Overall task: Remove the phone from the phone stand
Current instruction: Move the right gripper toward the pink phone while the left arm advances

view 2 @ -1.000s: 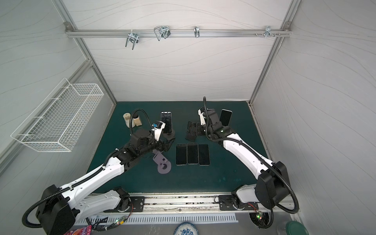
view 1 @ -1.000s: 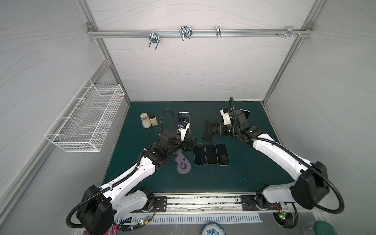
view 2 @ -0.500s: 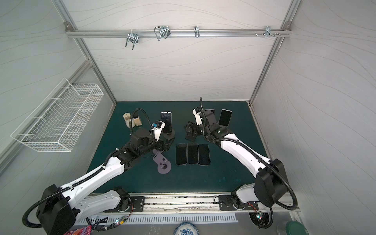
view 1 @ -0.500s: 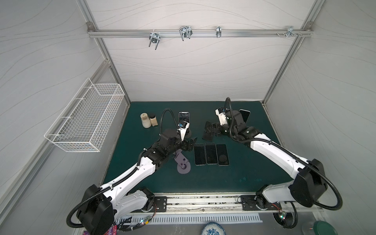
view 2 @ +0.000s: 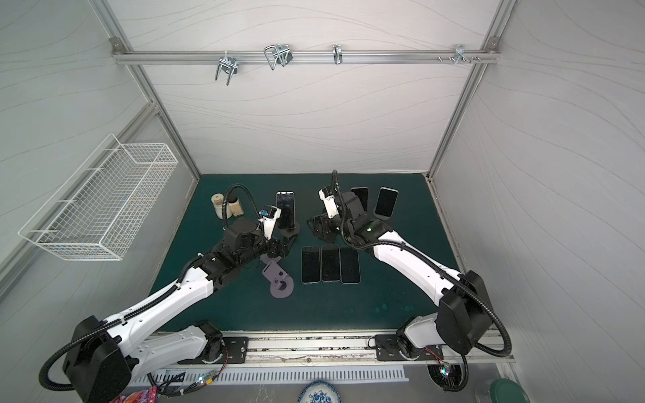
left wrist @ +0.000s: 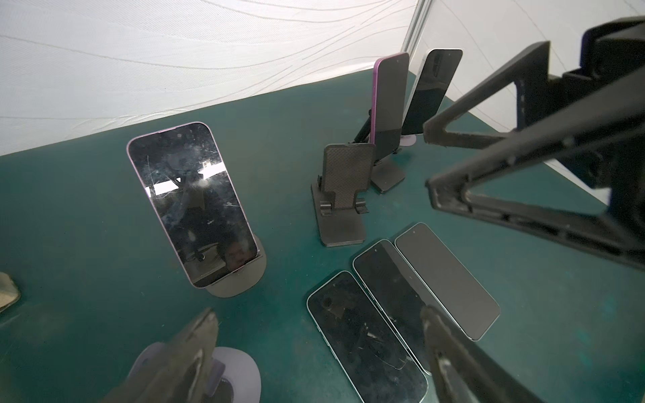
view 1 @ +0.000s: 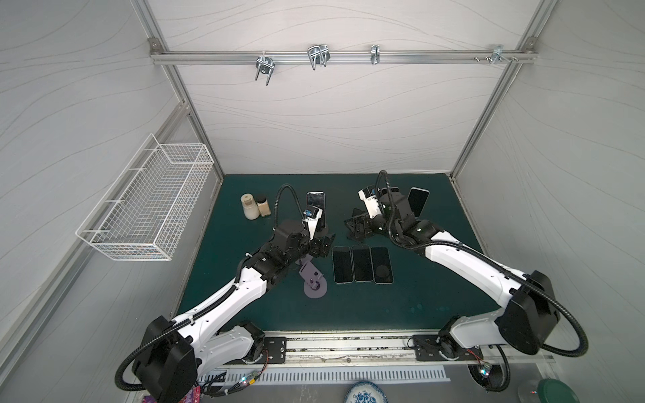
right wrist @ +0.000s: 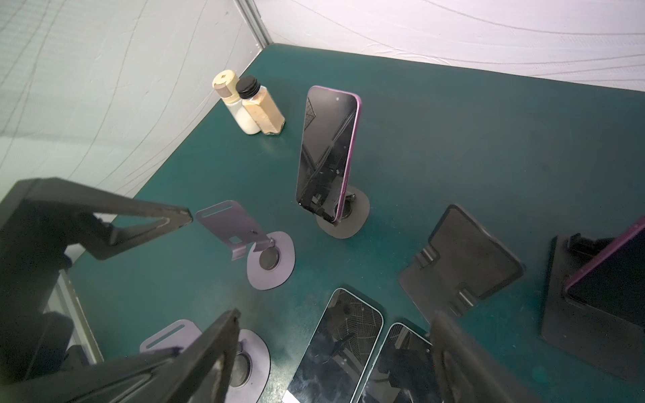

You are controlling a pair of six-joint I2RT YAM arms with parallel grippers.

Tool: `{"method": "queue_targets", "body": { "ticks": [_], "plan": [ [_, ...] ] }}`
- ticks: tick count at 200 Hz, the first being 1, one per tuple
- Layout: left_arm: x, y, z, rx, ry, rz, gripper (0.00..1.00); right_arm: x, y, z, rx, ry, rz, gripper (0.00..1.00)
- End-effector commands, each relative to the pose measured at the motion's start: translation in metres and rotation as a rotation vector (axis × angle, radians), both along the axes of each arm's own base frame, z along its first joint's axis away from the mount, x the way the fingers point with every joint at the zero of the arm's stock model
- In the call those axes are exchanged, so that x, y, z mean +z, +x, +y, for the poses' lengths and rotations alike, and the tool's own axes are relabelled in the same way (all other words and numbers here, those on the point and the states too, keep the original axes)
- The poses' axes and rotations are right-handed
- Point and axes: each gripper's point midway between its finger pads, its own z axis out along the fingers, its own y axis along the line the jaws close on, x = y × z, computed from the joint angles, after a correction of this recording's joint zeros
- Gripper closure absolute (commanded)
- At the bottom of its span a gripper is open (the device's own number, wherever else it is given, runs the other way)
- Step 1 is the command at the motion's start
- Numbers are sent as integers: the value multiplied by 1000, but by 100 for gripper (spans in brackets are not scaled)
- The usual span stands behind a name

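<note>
A purple-edged phone [view 1: 316, 206] [view 2: 285, 209] [left wrist: 192, 202] [right wrist: 328, 150] leans upright on a black round phone stand [view 1: 324, 231] [left wrist: 241, 279] [right wrist: 343, 213] at the back middle of the mat. My left gripper [view 1: 323, 244] [view 2: 284, 246] [left wrist: 318, 317] hovers just in front of that stand, open and empty. My right gripper [view 1: 354, 226] [view 2: 319, 226] [right wrist: 336, 315] hangs to the right of the phone, open and empty, over an empty black stand [left wrist: 343, 195] [right wrist: 460, 265]. Two more phones [view 2: 359, 197] [view 2: 386, 201] rest on stands at the back right.
Three phones [view 1: 342, 264] [view 1: 362, 262] [view 1: 382, 265] lie flat side by side in the middle of the green mat [view 1: 401, 307]. An empty purple stand [view 1: 312, 279] [right wrist: 251, 240] sits to their left. Two small bottles [view 1: 254, 206] stand at the back left. A wire basket [view 1: 146, 202] hangs on the left wall.
My right gripper has swung left toward the middle of the mat and its jaws have widened slightly. The left arm has barely moved.
</note>
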Motion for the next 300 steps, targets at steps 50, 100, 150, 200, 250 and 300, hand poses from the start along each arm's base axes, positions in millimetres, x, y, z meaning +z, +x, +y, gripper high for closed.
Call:
{"method": "queue_targets", "body": {
  "ticks": [50, 100, 150, 200, 250, 300],
  "plan": [
    [20, 20, 13, 68, -18, -37, 8, 4, -3, 18, 46, -19, -49, 12],
    [25, 24, 25, 107, -23, -49, 8, 3, 2, 26, 48, -25, -45, 12],
    [26, 29, 33, 132, -28, -52, 8, 3, 12, 34, 37, -32, -56, 12],
    [38, 36, 47, 172, -17, -92, 7, 11, 25, 44, 31, -46, -57, 11],
    [57, 48, 54, 205, -6, -133, 6, 25, 35, 54, 42, -57, -69, 11],
    [51, 58, 56, 218, 22, -178, 5, 29, 42, 62, 34, -33, -55, 12]
  ]
}}
